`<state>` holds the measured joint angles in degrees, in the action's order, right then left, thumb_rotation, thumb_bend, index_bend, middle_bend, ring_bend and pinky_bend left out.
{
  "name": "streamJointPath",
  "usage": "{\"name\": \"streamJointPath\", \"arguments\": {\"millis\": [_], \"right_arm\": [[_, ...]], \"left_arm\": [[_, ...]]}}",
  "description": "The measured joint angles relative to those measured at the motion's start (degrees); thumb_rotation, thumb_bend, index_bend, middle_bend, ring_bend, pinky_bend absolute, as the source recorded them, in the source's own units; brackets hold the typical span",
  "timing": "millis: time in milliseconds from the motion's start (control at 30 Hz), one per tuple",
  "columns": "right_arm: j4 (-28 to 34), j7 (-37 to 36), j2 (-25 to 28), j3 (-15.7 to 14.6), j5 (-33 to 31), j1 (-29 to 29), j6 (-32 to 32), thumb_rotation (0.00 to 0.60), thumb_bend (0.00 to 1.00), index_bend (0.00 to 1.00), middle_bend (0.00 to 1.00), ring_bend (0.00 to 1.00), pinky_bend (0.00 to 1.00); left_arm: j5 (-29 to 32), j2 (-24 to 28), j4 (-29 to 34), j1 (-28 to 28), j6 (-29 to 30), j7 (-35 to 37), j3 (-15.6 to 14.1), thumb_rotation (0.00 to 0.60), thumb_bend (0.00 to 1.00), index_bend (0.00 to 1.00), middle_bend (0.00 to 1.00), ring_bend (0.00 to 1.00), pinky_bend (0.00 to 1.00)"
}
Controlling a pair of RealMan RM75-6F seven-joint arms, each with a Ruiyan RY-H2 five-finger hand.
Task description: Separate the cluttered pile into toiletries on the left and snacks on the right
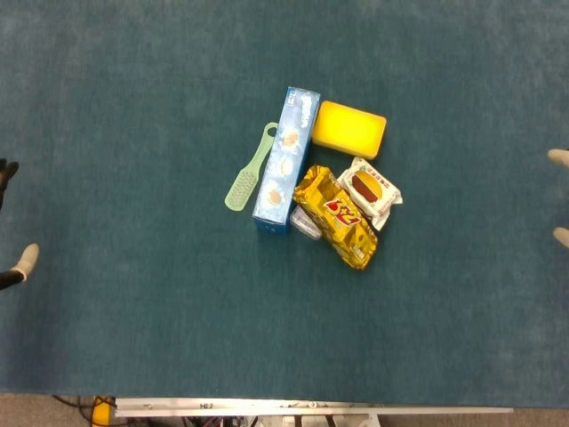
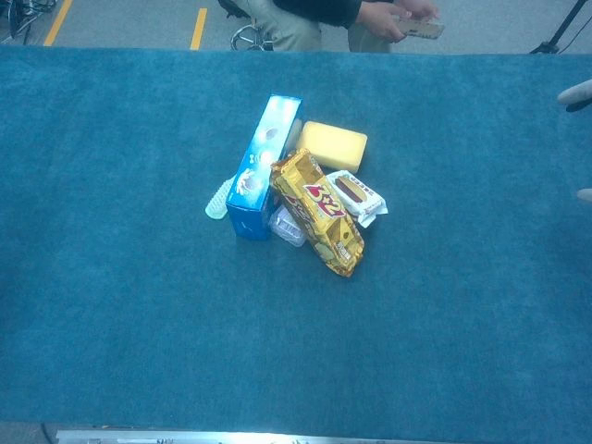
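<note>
Pile: sits mid-table on the teal table cover point(image 1: 133, 107), just right of centre in the head view.
Toothpaste box point(image 1: 286, 160): long blue carton, running from 12 to 6 o'clock on the pile's left part.
Green brush point(image 1: 251, 170): at 9 o'clock of the box, just beside it, bristle head toward 7 o'clock.
Yellow sponge point(image 1: 348, 129): at 1 o'clock of the pile, touching the box's upper end.
Gold snack bag point(image 1: 335, 216): at 5 o'clock, lying partly over a small clear packet point(image 1: 305, 223).
White snack packet point(image 1: 372, 191): at 3 o'clock, against the gold bag.
Left hand point(image 1: 11, 222): at the far 9 o'clock edge, only fingertips visible, holding nothing; spread cannot be told.
Right hand point(image 1: 560, 196): at the far 3 o'clock edge, two fingertips apart, well clear of the pile.
Seated person point(image 2: 351, 18): beyond the table at 12 o'clock in the chest view.
</note>
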<state>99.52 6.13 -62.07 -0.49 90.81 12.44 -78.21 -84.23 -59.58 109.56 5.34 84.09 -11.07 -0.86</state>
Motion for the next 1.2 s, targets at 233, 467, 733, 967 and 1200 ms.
{"name": "streamJointPath", "arguments": {"millis": [233,467,733,967,1200], "right_arm": [[0.4,-0.4,0.3,-0.1,0.5,0.2,0.6,0.6,0.05,0.23,0.29,0.24,0.4],[1.1,-2.5,0.9,0.4,1.6,1.4,1.8,0.6,0.05,0.23,0.28,0.24,0.4],[3.5,-2.2,2.5,1.4,3.7,5.6,6.3,0.6,0.0,0.2,0.26,0.23,0.39],[6.1,-0.6,2.9,2.7,4.7,10.3,12.0,0.6,0.0,0.17,0.23,0.19,0.34],[8.3,1.5,1.9,4.6,4.0,16.0,18.6,0.6,0.0,0.15,0.21,0.16,0.32]], "left_arm": [[0.0,0.0,-0.1,0.2,-1.4,1.5,-0.2,0.6,0.26,0.08,0.09,0.04,0.09],[-0.1,0.6,0.4,0.2,-1.6,1.6,0.0,0.6,0.26,0.08,0.09,0.04,0.09],[-0.2,0.7,0.4,0.5,-2.4,1.7,0.1,0.6,0.26,0.08,0.09,0.04,0.09],[-0.3,0.9,0.4,0.5,-2.5,1.8,0.1,0.6,0.26,0.08,0.09,0.04,0.09],[-1.0,1.7,1.2,0.0,-1.8,1.6,-0.2,0.6,0.26,0.08,0.09,0.04,0.09]]}}
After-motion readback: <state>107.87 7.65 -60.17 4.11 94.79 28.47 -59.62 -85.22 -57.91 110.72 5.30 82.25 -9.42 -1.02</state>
